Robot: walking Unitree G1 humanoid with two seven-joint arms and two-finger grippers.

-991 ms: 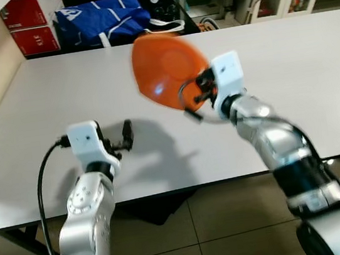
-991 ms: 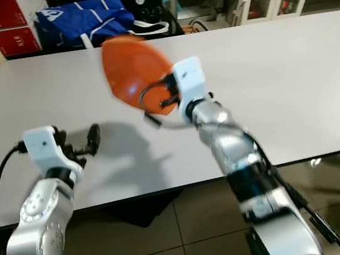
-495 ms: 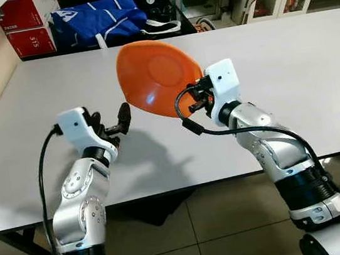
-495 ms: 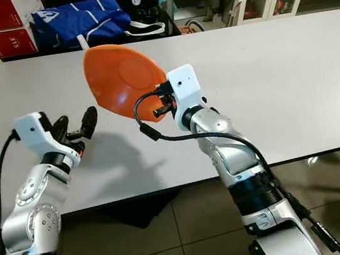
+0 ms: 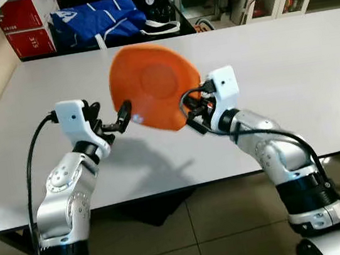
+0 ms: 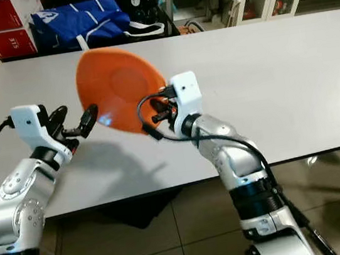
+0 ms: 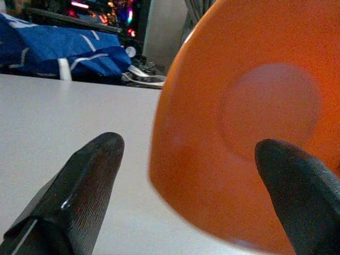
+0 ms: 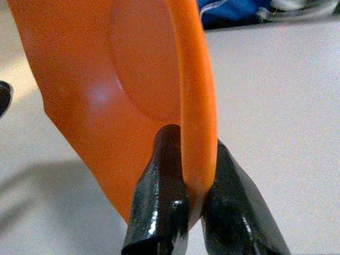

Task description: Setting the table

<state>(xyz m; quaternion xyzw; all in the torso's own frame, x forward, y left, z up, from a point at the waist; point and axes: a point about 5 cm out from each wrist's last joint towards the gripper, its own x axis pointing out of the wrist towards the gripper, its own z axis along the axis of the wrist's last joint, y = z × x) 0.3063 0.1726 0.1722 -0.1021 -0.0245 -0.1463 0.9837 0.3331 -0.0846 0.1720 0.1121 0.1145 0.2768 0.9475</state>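
right fingers (image 8: 170,207) pinch the orange plate (image 5: 151,85) rim (left fingers (image 7: 85,196) spread wide).

left gripper (image 5: 119,115): fingers spread, raised | right gripper (image 8: 183,204): fingers clamped, raised

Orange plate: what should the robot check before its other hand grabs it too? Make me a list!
1. Right pincer pinching the orange plate by its rim: ok.
2. Left pincer open wide enough for the rim: ok.
3. Plate's edge lined up between the left fingers: not ok, the rim is not yet in the gap.
4. Left fingers touching the plate: not ok, a gap remains.
5. Plate lifted off the table: ok.
6. Whether the right grip is firm enough for the handover: cannot tell.
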